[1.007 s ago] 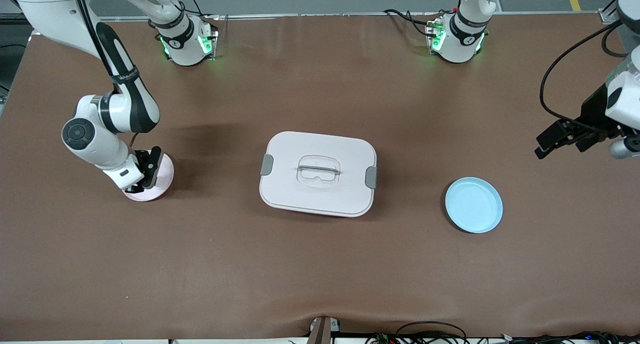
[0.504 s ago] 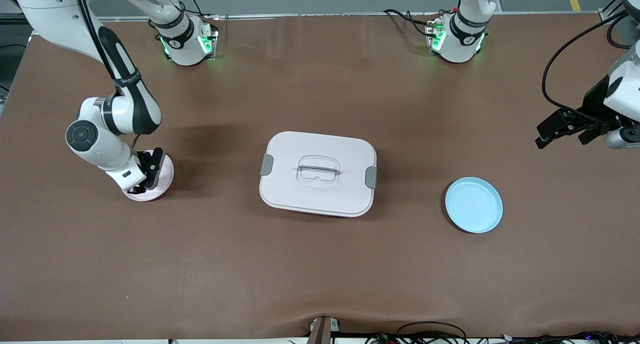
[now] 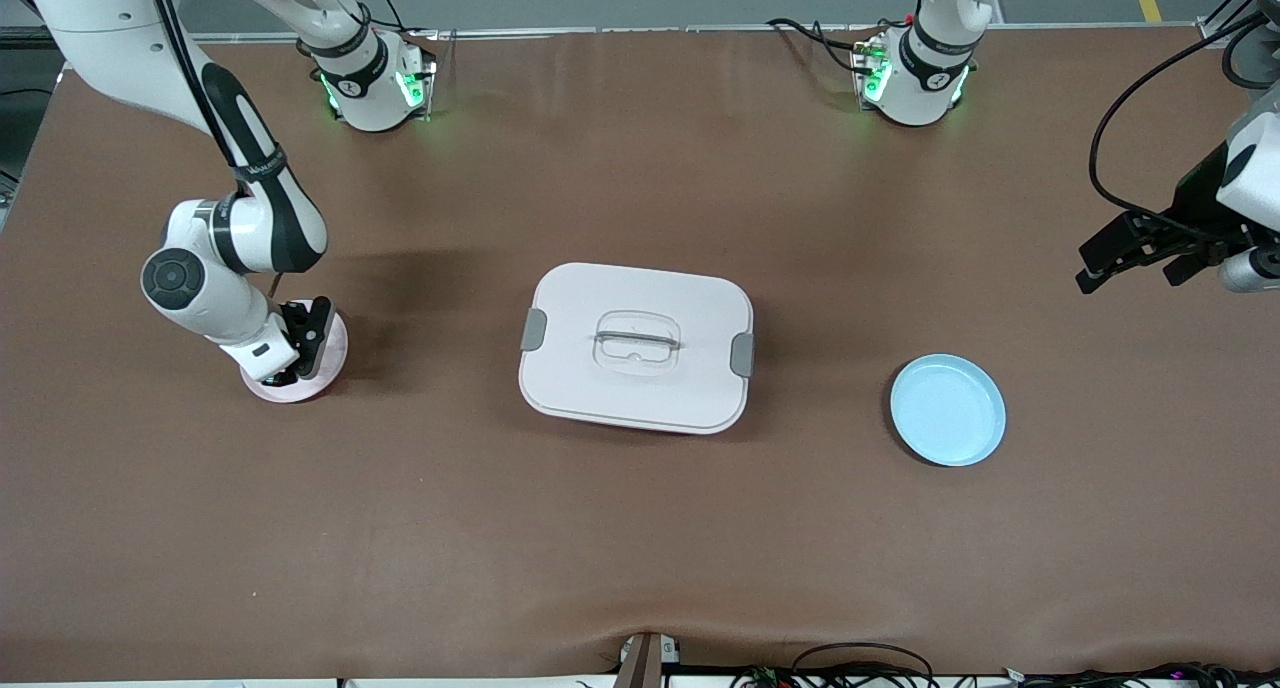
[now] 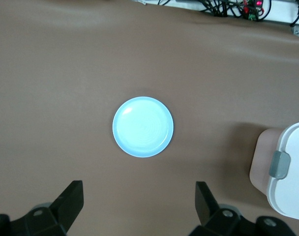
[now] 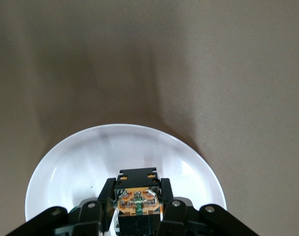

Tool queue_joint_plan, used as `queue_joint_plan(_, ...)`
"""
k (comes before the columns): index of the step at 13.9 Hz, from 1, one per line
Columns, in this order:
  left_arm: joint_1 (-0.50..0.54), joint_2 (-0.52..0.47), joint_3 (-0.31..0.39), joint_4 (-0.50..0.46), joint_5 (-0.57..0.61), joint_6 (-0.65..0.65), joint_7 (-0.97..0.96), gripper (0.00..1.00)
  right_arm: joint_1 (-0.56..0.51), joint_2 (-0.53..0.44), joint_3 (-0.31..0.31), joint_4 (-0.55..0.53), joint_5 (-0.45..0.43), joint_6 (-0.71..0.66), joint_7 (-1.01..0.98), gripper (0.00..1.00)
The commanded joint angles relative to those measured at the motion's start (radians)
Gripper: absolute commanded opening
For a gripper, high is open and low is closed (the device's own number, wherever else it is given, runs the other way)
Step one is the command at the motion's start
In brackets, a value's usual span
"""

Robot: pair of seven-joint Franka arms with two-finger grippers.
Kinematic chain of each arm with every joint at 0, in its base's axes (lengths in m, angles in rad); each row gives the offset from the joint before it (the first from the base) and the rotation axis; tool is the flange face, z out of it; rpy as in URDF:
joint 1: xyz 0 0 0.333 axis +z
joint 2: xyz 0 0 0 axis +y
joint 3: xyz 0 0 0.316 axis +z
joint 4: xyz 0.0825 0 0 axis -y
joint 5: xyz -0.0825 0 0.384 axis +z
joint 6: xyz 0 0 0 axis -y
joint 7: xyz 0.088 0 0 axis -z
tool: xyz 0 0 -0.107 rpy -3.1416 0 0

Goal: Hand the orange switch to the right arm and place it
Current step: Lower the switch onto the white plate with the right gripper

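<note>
The orange switch (image 5: 138,197), a small black block with an amber middle, sits clamped between the black fingers of my right gripper (image 5: 138,189). In the front view that right gripper (image 3: 291,361) is low over a pale pink plate (image 3: 335,349) toward the right arm's end of the table, and the switch is hidden there. In the right wrist view the plate (image 5: 75,167) looks white and lies just beneath the switch. Whether the switch touches the plate I cannot tell. My left gripper (image 3: 1130,266) hangs open and empty over bare table at the left arm's end, with its fingers (image 4: 73,191) wide apart.
A white lidded box (image 3: 636,346) with grey clips stands mid-table; its corner (image 4: 287,172) shows in the left wrist view. A light blue plate (image 3: 948,409) lies empty between the box and the left arm's end, also seen as the blue plate (image 4: 143,126). Cables run along the table's front edge.
The left gripper has drifted a little higher in the front view, still open. The right arm has shifted slightly over the pink plate, keeping its hold on the switch.
</note>
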State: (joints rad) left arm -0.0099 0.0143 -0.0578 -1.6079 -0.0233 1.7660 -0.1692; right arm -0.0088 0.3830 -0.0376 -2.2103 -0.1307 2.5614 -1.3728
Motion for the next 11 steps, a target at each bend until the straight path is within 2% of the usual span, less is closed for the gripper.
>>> queue_joint_plan(1, -0.004, 0.019, 0.009, 0.016, 0.005, -0.022, 0.016, 1.00, -0.019, 0.002, 0.012, -0.003, -0.023, 0.003, -0.012, 0.00)
queue_joint_plan(11, -0.004, 0.035, 0.003, 0.063, 0.017, -0.080, 0.060, 1.00, -0.016, 0.010, 0.012, -0.002, -0.064, 0.008, -0.028, 0.00)
